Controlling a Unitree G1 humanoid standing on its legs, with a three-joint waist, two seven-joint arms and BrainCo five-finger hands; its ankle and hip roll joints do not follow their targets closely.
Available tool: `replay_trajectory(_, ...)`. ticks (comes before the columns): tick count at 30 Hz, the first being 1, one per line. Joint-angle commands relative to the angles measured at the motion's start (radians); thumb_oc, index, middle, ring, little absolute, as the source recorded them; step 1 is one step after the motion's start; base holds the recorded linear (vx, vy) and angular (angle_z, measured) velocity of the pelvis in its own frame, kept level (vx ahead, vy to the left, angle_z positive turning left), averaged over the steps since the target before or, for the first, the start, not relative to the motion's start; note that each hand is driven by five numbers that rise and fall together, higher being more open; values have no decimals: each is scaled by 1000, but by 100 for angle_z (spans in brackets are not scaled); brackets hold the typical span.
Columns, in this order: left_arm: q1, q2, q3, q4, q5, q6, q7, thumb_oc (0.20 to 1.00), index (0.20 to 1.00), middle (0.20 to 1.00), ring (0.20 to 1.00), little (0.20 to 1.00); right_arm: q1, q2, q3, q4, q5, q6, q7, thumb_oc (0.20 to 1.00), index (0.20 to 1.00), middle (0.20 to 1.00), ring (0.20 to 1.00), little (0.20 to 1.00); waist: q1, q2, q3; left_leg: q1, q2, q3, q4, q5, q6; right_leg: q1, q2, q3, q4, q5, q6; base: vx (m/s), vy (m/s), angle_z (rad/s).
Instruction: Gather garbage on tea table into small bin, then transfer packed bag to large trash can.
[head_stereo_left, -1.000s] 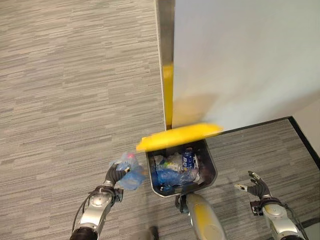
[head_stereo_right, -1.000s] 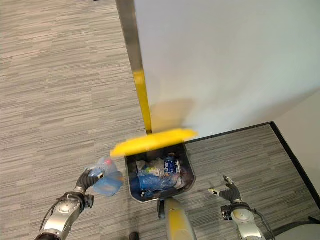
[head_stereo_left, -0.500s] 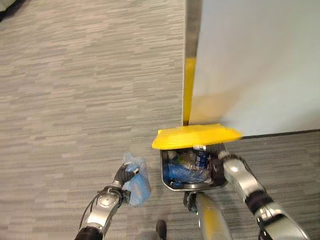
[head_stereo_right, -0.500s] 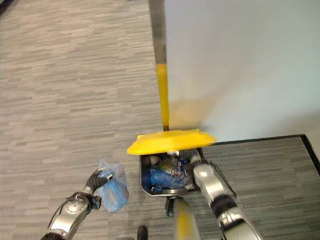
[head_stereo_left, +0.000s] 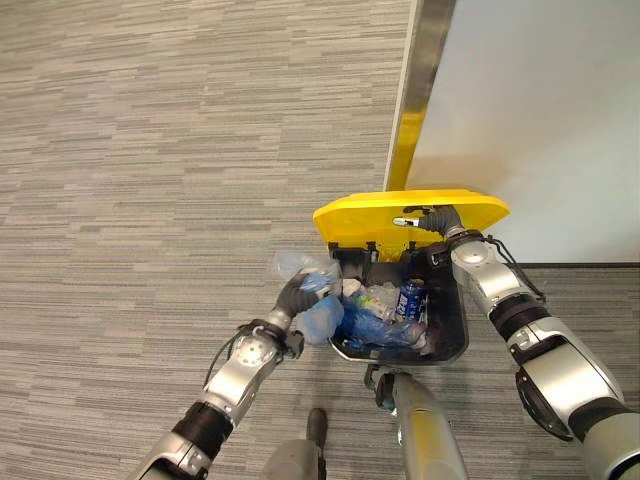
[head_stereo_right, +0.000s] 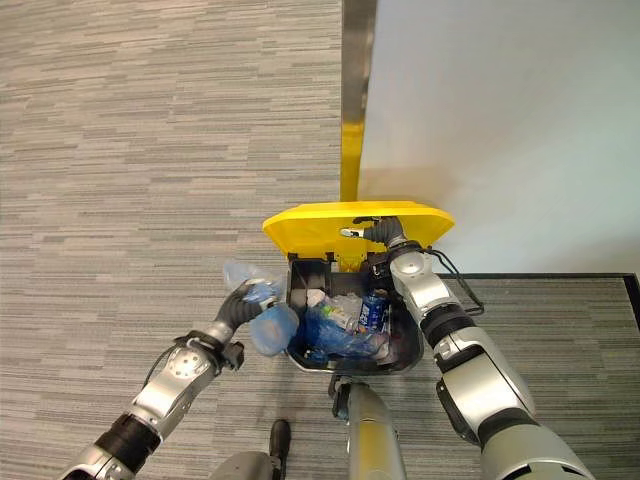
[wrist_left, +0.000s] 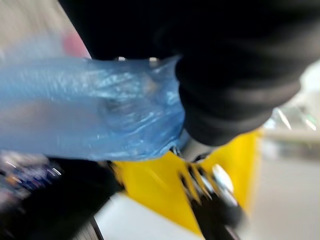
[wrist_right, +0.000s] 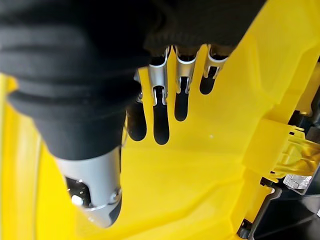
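Though the left hand (head_stereo_right: 243, 299) blurs in its wrist view, its fingers curl round the blue bag (head_stereo_right: 268, 327), just beside the bin (head_stereo_right: 400, 357) rim. Right hand (head_stereo_left: 432, 217) flat, fingers straight against the raised yellow lid (head_stereo_left: 360, 215). Grey carpet (head_stereo_left: 150, 150), pale wall (head_stereo_left: 540, 100) behind.

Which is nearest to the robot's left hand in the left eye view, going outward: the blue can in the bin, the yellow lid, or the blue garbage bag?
1. Blue garbage bag: gripped in the left hand, at the bin's left rim.
2. Blue can: inside the bin, toward its right side.
3. Yellow lid: raised behind the bin, with the right hand against it.
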Motion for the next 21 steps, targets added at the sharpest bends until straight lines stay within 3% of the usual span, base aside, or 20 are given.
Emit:
replay_trajectory(1,-79,21,-30,-118,-51,-101,-30,200,200,200,200,200,-134,26,33,31,34,-62,7,1000,1000,1000,1000,1000,2,-40,-15,117,-48,-2,24,-145,27,-2,-77,134,-270,323,123,-30,-12,-3)
replay_trajectory(7,-201,-5,-65,-85,-37,-105,13,200,200,200,200,200,-193,20,61,61,37,-59,0,1000,1000,1000,1000,1000,-15,-43,-6,121,-45,9,7,-139,24,-11,-81,119,-276,329,126,-17,-16,-2)
replay_trajectory(11,-230,-12,-81,25,0,-87,27,200,200,200,200,200,-225,0,75,69,28,-49,0,1000,1000,1000,1000,1000,-31,-39,-1,117,-40,19,-6,-131,20,-26,-82,111,-270,327,124,-6,-17,-6)
replay_trajectory(18,-262,-34,-149,348,175,-25,52,200,200,200,200,200,-298,-7,90,111,25,-29,-26,1000,1000,1000,1000,1000,-61,-35,24,91,-37,51,-7,-126,15,-65,-75,92,-269,326,120,0,-9,-6)
replay_trajectory(21,-308,-87,-175,509,266,-5,65,200,200,200,200,200,-325,6,99,85,53,-47,-45,1000,1000,1000,1000,1000,-89,-27,32,83,-40,69,-12,-121,13,-87,-69,99,-269,328,121,14,55,-33)
